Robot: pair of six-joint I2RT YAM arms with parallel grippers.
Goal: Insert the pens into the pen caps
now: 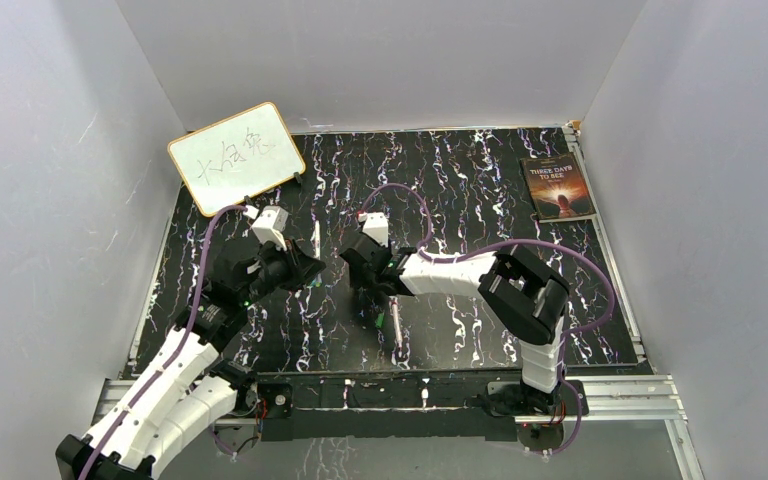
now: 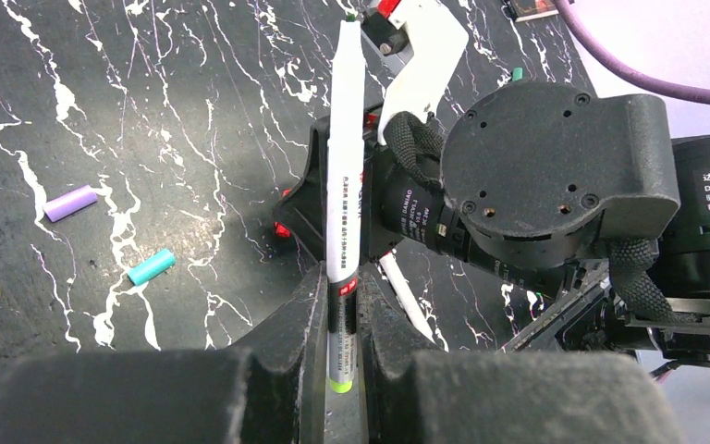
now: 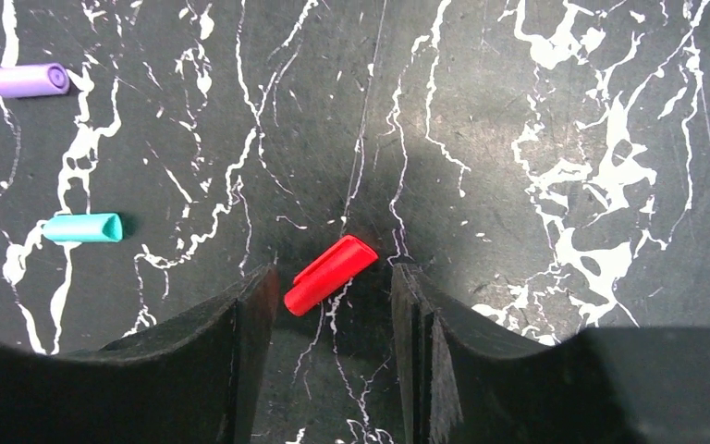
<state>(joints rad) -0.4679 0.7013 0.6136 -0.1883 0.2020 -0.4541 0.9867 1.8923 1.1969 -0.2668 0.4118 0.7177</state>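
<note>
I hold the thin white-barrelled marker pen [image 2: 345, 166] clamped in the left gripper [image 2: 342, 310]; right gripper [image 3: 333, 282] parted astride the small red plastic cap [image 3: 331, 272]. Likely light, roll-prone: pinch mid-length.

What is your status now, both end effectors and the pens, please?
Left end effector shut on pen. Right end effector open around red cap, not touching. Purple cap, teal cap aside. Nothing blocking.
</note>
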